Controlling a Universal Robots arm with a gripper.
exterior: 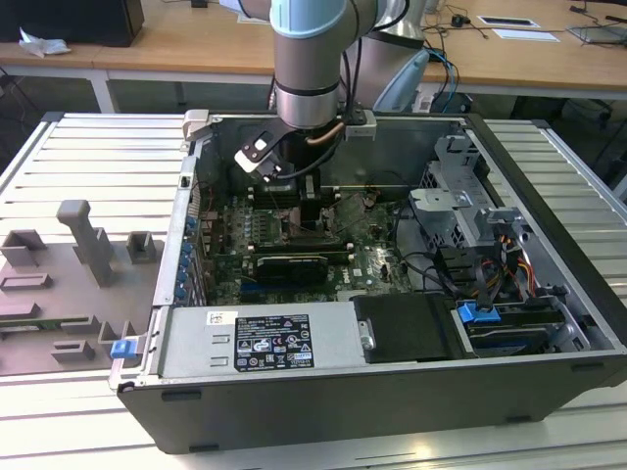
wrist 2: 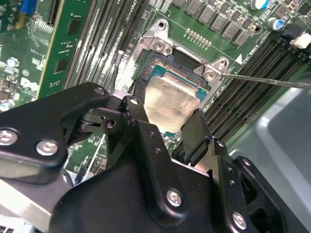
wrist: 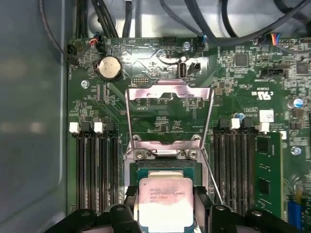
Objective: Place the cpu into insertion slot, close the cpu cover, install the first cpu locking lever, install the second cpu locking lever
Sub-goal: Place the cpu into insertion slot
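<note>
My gripper [wrist: 166, 200] is shut on the cpu [wrist: 166, 204], a flat square chip with a pale silvery top, clamped between two black fingers [wrist: 130, 206]. In both wrist views the chip hangs right over the insertion slot [wrist: 167, 167], whose dark square with a silvery rim shows just beyond it. Whether the cpu [wrist 2: 170, 99] touches the insertion slot [wrist 2: 167, 73] I cannot tell. The cpu cover [wrist: 170, 91] is swung open, standing up behind the socket. A thin locking lever [wrist: 212, 174] sticks out beside the socket, unlatched. In the exterior view the gripper [exterior: 309, 201] reaches down into the open computer case.
Long black memory slots [wrist: 95, 170] flank the socket on both sides, with a green memory module [wrist: 268, 179] in one. A black graphics card [exterior: 289, 264], power supply [exterior: 260, 343] and drive cage [exterior: 460, 196] crowd the case. A grey fixture tray [exterior: 78, 264] lies at the exterior view's left.
</note>
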